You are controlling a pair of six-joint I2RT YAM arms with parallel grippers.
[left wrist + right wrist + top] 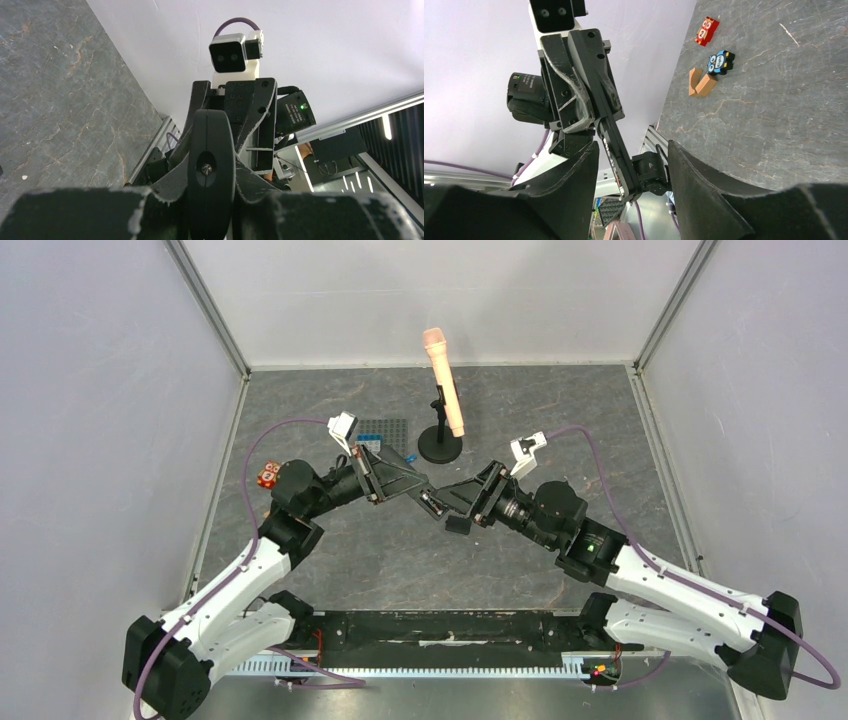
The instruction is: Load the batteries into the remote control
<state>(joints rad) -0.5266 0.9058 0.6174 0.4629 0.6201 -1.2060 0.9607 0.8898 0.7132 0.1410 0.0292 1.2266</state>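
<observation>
Table (400, 560) is grey and has two arms meeting over its middle. The left arm (250, 570) and the right arm (650, 575) reach in toward each other. Behind them stands a peach microphone (443, 380) on a black stand.

The left gripper (405, 483) is clamped tight on the remote control (616, 155) and holds it up off the table. The right gripper (633, 147) is spread apart, with one finger on each side of the remote's near end. It does not seem to touch it.

The small black back cover (458, 525) lies flat on the table, just below the two grippers. A red brick (706, 30) and a blue brick (720, 61) sit well away.

I can make out a battery in the remote's open compartment in the top view.

I think the remote could twist or slip. It is held only near its middle, so a bump from a right finger could push it crooked. A battery could also drop to the table if it goes in tilted.

Seen from the top, the remote's long side runs from upper left to lower right. Its lower right end points at the right gripper.
</observation>
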